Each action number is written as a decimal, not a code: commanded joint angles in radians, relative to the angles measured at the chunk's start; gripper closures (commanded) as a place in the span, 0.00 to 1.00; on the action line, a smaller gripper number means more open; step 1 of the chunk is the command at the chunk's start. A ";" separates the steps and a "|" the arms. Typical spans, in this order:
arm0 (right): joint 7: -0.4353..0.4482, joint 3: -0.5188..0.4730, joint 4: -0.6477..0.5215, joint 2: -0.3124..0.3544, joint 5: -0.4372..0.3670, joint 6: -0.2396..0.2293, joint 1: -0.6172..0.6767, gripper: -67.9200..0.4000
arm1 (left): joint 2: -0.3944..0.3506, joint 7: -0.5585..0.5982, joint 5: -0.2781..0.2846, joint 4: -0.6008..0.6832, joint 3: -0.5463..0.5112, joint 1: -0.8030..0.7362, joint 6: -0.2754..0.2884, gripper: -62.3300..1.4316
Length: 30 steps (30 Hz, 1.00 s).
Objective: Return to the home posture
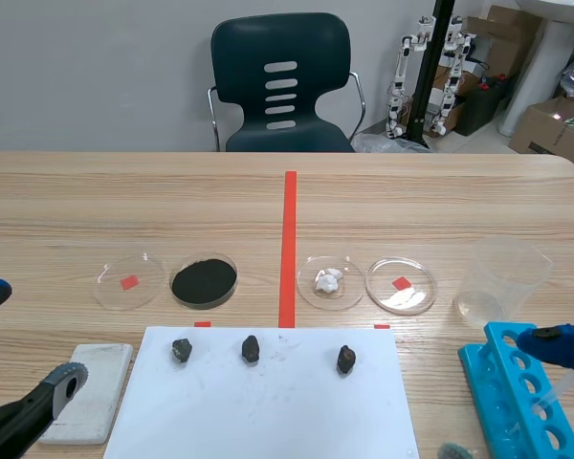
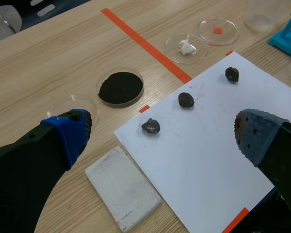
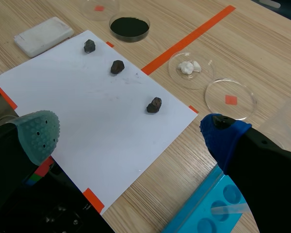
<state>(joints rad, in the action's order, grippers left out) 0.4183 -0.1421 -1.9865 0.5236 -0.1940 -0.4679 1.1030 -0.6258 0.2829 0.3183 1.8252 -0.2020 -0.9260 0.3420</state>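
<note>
Left wrist: left tool (image 2: 162,131) spread wide, empty, over white sheet (image 2: 203,145); rocks (image 2: 185,100) at 12. Right wrist: right tool (image 3: 131,131) spread wide, empty; blue rack (image 3: 203,204) close at 4. Scene: only here both tools locate on tabletop (image 1: 411,191), low at sheet's 8 and 4. No payload, nothing to grip; motion should run unloaded. Mind rack, clear beaker (image 1: 502,277): likely fragile.

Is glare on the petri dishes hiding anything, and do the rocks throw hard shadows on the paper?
Scene view: a bright reflection washes the near part of the red-marked clear dish right of the tape line; the mark still shows. Right wrist view: no such glare on it. Left wrist view: the rocks cast only small, soft shadows on the paper.
</note>
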 commanded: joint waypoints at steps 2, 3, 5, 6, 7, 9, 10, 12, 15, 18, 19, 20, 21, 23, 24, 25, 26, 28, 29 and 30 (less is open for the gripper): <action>0.014 -0.003 -0.008 0.000 -0.011 0.000 -0.004 0.11 | 0.005 0.020 0.012 0.022 -0.002 0.000 0.005 0.01; 0.014 -0.003 -0.008 0.000 -0.011 0.000 -0.004 0.11 | 0.005 0.020 0.012 0.022 -0.002 0.001 0.005 0.01; 0.014 -0.003 -0.008 0.000 -0.011 0.000 -0.004 0.11 | 0.005 0.020 0.012 0.022 -0.002 0.001 0.005 0.01; 0.014 -0.003 -0.008 0.000 -0.011 0.000 -0.004 0.11 | 0.005 0.020 0.012 0.022 -0.002 0.001 0.005 0.01; 0.014 -0.003 -0.008 0.000 -0.011 0.000 -0.004 0.11 | 0.005 0.020 0.012 0.022 -0.002 0.001 0.005 0.01; 0.014 -0.003 -0.008 0.000 -0.011 0.000 -0.004 0.11 | 0.005 0.020 0.012 0.022 -0.002 0.001 0.005 0.01; 0.014 -0.003 -0.008 0.000 -0.011 0.000 -0.004 0.11 | 0.005 0.020 0.012 0.022 -0.002 0.001 0.005 0.01; 0.014 -0.003 -0.008 0.000 -0.011 0.000 -0.004 0.11 | 0.005 0.020 0.012 0.022 -0.002 0.001 0.005 0.01; 0.014 -0.003 -0.008 0.000 -0.011 0.000 -0.004 0.11 | 0.005 0.021 0.012 0.022 -0.002 0.001 0.005 0.01; 0.014 -0.003 -0.008 0.000 -0.011 0.000 -0.004 0.11 | 0.005 0.035 0.012 0.022 -0.002 0.001 0.005 0.01; 0.014 -0.003 -0.008 0.000 -0.011 0.000 -0.004 0.11 | 0.005 0.040 0.012 0.022 -0.002 0.001 0.005 0.01; 0.014 -0.003 -0.008 0.000 -0.011 0.000 -0.004 0.11 | 0.005 0.042 0.012 0.022 -0.002 0.001 0.005 0.01; 0.014 -0.003 -0.008 0.000 -0.011 0.000 -0.004 0.11 | 0.005 0.042 0.012 0.022 -0.002 0.001 0.005 0.01; 0.014 -0.003 -0.008 0.000 -0.011 0.000 -0.004 0.11 | 0.005 0.042 0.011 0.022 -0.002 0.001 0.005 0.01; 0.014 -0.003 -0.008 0.000 -0.011 0.000 -0.004 0.11 | 0.005 0.040 0.011 0.022 -0.002 0.001 0.005 0.01; 0.014 -0.003 -0.008 0.000 -0.011 0.000 -0.004 0.11 | 0.005 0.039 0.011 0.022 -0.002 0.001 0.005 0.01; 0.014 -0.003 -0.008 0.000 -0.011 0.000 -0.004 0.11 | 0.005 0.039 0.011 0.022 -0.002 0.001 0.005 0.01; 0.014 -0.003 -0.008 0.000 -0.011 0.000 -0.004 0.11 | 0.005 0.039 0.011 0.022 -0.002 0.001 0.005 0.01; 0.014 -0.003 -0.008 0.000 -0.011 0.000 -0.004 0.11 | 0.005 0.039 0.011 0.022 -0.002 0.001 0.005 0.01; 0.014 -0.003 -0.008 0.000 -0.011 0.000 -0.004 0.11 | 0.005 0.039 0.011 0.022 -0.002 0.001 0.005 0.01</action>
<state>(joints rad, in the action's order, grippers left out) 0.4183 -0.1421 -1.9865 0.5236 -0.1940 -0.4679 1.1030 -0.6258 0.3080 0.3191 1.8252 -0.2016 -0.9249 0.3424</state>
